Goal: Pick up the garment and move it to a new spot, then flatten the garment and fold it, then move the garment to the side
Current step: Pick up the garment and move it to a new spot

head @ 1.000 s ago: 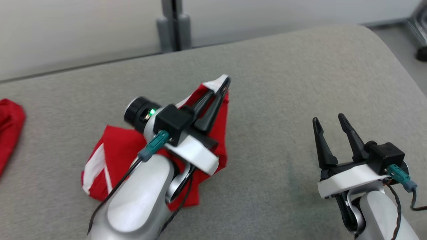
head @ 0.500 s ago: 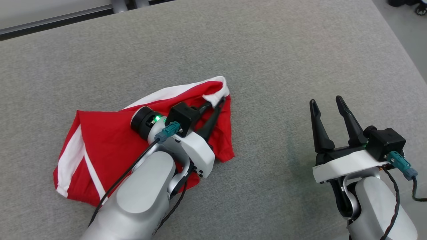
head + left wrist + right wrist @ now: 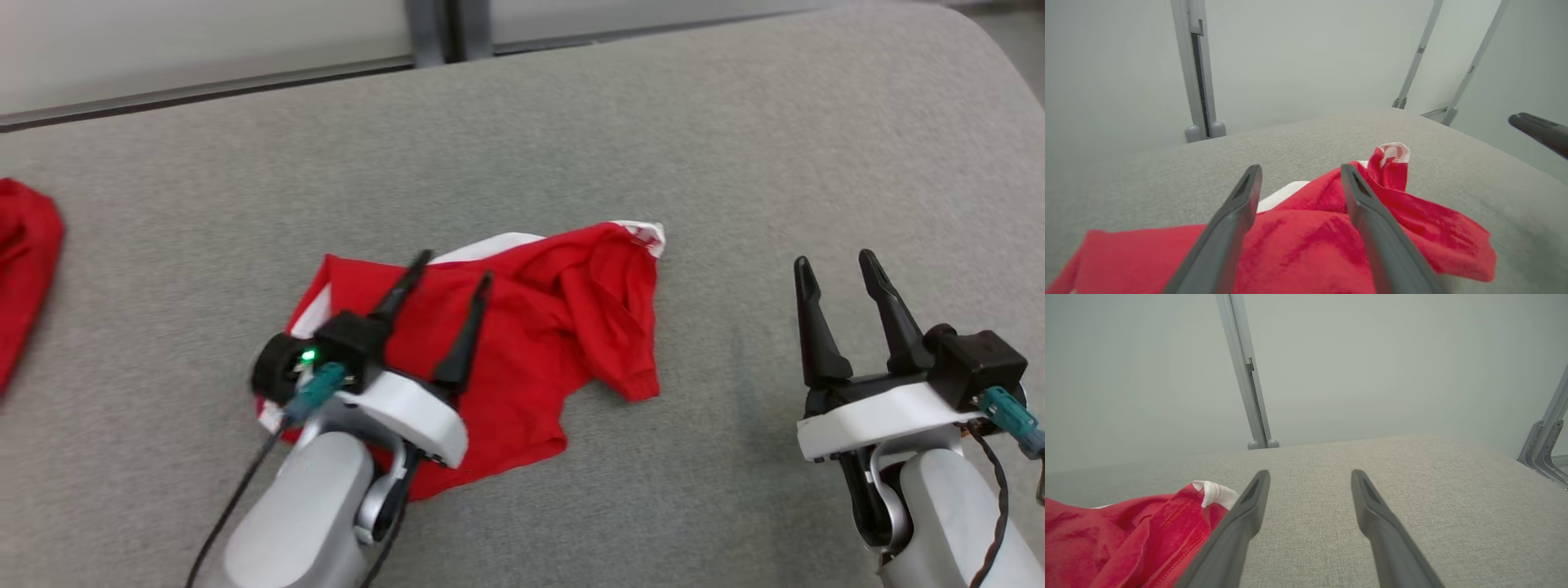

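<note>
Both spread wide, both empty! Garment (image 3: pixel 571 310) lies just under my left gripper (image 3: pixel 455 266), and off left of my right gripper (image 3: pixel 834 259).

Robot lab or test cell. Wide worktop (image 3: pixel 735 122) covered in grey woven fabric, rounded corner. Plain pale wall panels (image 3: pixel 1310 61) behind it, a grey metal post (image 3: pixel 1245 375) with round caps at its base, slanted grey frame struts (image 3: pixel 1419 53) to one side. Over the worktop, left gripper (image 3: pixel 455 266) and right gripper (image 3: pixel 833 259) on bare silver arms with exposed cables and teal connectors.
</note>
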Robot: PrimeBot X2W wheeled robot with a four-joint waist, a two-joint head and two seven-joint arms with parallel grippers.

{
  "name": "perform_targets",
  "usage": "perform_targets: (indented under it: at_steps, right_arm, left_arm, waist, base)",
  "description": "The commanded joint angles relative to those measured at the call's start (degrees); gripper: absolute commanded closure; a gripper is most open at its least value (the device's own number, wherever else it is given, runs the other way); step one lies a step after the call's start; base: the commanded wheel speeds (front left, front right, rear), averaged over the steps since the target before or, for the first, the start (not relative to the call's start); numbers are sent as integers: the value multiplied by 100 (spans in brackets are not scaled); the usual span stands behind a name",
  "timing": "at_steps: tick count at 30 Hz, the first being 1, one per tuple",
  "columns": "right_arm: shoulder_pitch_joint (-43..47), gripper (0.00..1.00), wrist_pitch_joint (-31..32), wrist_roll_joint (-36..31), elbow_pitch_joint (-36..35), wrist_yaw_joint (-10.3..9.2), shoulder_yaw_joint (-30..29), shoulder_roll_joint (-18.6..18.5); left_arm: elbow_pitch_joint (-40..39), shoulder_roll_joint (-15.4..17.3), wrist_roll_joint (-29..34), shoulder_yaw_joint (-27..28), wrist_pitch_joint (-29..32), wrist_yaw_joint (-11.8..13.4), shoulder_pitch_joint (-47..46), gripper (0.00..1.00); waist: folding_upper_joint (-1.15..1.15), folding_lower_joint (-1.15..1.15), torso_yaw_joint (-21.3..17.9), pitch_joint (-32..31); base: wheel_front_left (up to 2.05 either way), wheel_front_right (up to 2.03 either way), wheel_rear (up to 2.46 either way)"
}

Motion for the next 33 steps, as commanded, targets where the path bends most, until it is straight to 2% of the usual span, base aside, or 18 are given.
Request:
perform_targets:
  at_steps: [1, 4, 7, 16, 25, 33]
  right_arm:
    - [112, 0, -29, -35, -9, 0, -27, -49]
    - [208, 0, -29, -49, 16, 0, -58, -104]
    - [307, 0, -28, -52, 34, 0, -82, -139]
    - [714, 0, 112, -86, -54, 0, -175, -135]
    - [1189, 0, 277, -91, -206, 0, -198, -104]
    - [1516, 0, 416, -101, -356, 0, -253, -68]
  left_arm:
    - [-240, 128, -22, 296, -24, 184, 172, 0]
    - [-564, 269, 22, 776, -26, 399, 514, 0]
    - [-813, 398, 65, 1258, -21, 491, 849, 0]
    - [-939, 606, 153, 2242, -23, 92, 1663, 0]
    - [-786, 473, 341, 2475, -24, -223, 2184, 0]
    - [-680, 298, 570, 2520, -24, -324, 2425, 0]
  waist:
    - [0, 0, 356, -288]
    - [0, 0, 570, -451]
    - [0, 0, 744, -595]
    - [0, 0, 1047, -1031]
    - [0, 0, 1013, -1455]
    - [0, 0, 978, -1676]
  base:
    - [0, 0, 0]
    - [0, 0, 0]
    - [0, 0, 0]
    - [0, 0, 0]
    - [0, 0, 0]
    - [0, 0, 0]
